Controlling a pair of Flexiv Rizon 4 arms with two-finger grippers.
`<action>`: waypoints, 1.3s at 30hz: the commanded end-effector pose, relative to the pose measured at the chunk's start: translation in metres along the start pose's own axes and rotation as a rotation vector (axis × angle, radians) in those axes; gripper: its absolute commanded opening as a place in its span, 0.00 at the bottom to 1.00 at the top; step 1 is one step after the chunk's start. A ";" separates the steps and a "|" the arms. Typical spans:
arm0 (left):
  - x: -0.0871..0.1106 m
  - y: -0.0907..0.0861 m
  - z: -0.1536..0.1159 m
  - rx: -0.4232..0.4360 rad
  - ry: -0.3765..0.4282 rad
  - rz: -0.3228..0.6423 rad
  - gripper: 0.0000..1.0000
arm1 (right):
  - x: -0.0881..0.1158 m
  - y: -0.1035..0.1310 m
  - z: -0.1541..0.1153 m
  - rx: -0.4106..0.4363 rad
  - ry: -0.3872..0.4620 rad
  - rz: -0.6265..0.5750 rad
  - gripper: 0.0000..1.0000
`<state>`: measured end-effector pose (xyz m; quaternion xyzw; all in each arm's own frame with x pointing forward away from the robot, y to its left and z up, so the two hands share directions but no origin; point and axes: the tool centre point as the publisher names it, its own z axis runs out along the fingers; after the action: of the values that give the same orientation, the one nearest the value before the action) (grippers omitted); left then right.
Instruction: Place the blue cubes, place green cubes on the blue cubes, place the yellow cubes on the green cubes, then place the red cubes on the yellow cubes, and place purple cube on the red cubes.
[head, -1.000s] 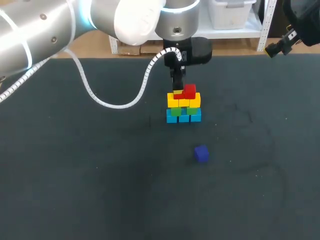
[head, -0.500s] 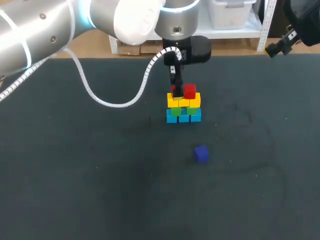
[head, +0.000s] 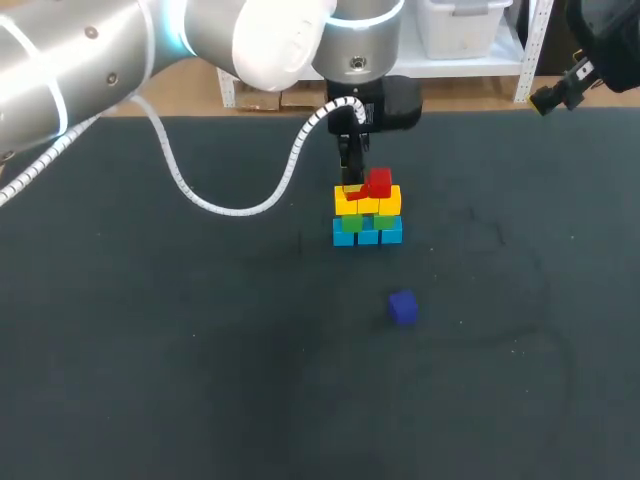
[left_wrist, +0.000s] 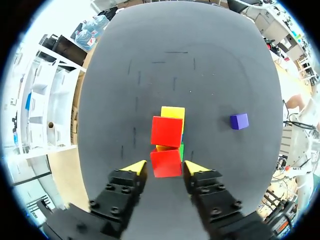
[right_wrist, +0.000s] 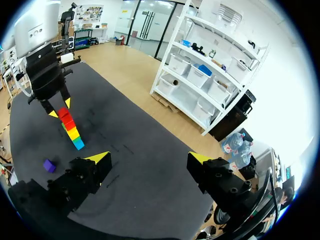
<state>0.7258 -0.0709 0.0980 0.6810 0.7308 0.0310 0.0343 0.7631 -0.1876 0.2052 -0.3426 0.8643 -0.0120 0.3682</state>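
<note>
Head view, starting at the left: my left arm (head: 120, 50) reaches in over the stack (head: 366, 215). The left gripper (left_wrist: 165, 166) straddles a red cube (left_wrist: 166, 163) that sits on the yellow cubes (head: 367, 202). Left wrist view shows thin dark gaps on both sides of that cube, so I judge the fingers parted and just clear of it. It looks slightly skewed beside the second red cube (left_wrist: 167, 131). A lift that is not straight up could catch it and drag it off, or topple the pile. Further right, the purple cube (head: 403, 307) lies alone on the table (head: 150, 350), well apart from the stack. Uneven red cubes could tip it later. The right gripper (right_wrist: 150, 159), far right, hangs wide apart and empty.
</note>
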 end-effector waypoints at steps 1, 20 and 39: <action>-0.002 0.003 0.000 0.008 0.005 0.004 0.21 | 0.001 0.001 0.000 0.007 -0.003 0.001 1.00; 0.000 0.002 -0.002 -0.012 0.006 0.020 1.00 | 0.001 0.001 0.000 0.007 -0.003 0.001 1.00; 0.013 -0.035 -0.039 -0.112 -0.085 -0.143 1.00 | 0.001 0.001 0.000 0.007 -0.003 0.001 1.00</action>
<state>0.7115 -0.0750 0.1287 0.6260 0.7761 0.0355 0.0675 0.7631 -0.1876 0.2053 -0.3425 0.8643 -0.0120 0.3682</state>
